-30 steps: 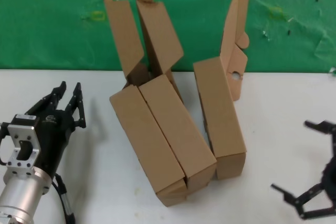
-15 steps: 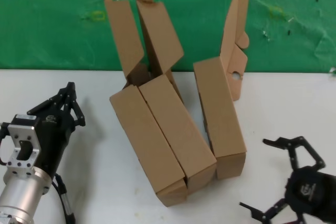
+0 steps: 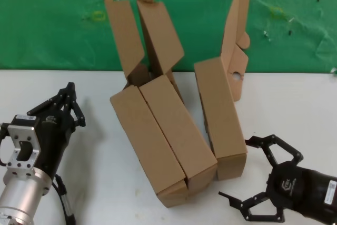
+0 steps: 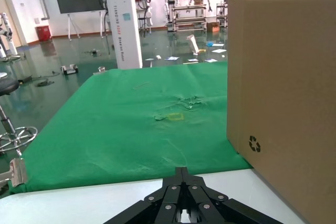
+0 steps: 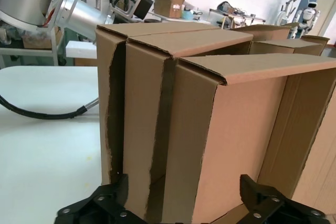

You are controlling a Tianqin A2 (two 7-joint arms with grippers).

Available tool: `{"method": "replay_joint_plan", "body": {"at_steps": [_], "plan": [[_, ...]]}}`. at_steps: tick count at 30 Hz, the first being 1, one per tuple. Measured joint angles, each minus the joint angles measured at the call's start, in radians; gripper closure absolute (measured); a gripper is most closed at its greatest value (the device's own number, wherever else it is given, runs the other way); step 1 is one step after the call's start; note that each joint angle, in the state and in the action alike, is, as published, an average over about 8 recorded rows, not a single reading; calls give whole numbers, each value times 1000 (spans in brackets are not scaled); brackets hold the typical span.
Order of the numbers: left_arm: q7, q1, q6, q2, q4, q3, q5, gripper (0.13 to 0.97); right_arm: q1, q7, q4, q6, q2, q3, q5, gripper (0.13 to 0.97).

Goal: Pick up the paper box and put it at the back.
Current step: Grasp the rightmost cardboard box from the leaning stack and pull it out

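L gripper (image 3: 67, 98) at 9 o'clock on white tabletop (image 3: 295, 104), jaws clenched, empty. Paper box (image 3: 220, 117) right of ctr, lid up vs green back (image 3: 52, 25). R gripper (image 3: 251, 177) at 5 o'clock, jaws released, just beside box's near end

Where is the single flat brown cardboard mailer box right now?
In the head view the flat brown cardboard mailer box lies on the white tabletop, right of the two joined brown boxes, with the open right gripper at its near end.
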Motion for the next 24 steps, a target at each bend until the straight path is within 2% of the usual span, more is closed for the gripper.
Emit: {"method": "replay_joint_plan", "body": {"at_steps": [3, 11, 12, 20, 24], "plan": [[0, 0, 0, 0, 0, 0, 0, 954, 8, 0, -7, -1, 7, -5, 4, 278], [0, 0, 0, 0, 0, 0, 0, 954, 40, -15, -53, -24, 24, -5, 28, 460], [0, 0, 0, 0, 0, 0, 0, 954, 45, -18, -59, -28, 25, -4, 31, 460], [0, 0, 0, 0, 0, 0, 0, 954, 90, -35, -112, -63, 29, -13, 51, 683], [0, 0, 0, 0, 0, 0, 0, 954, 114, -38, -135, -79, 28, -25, 54, 742]]}}
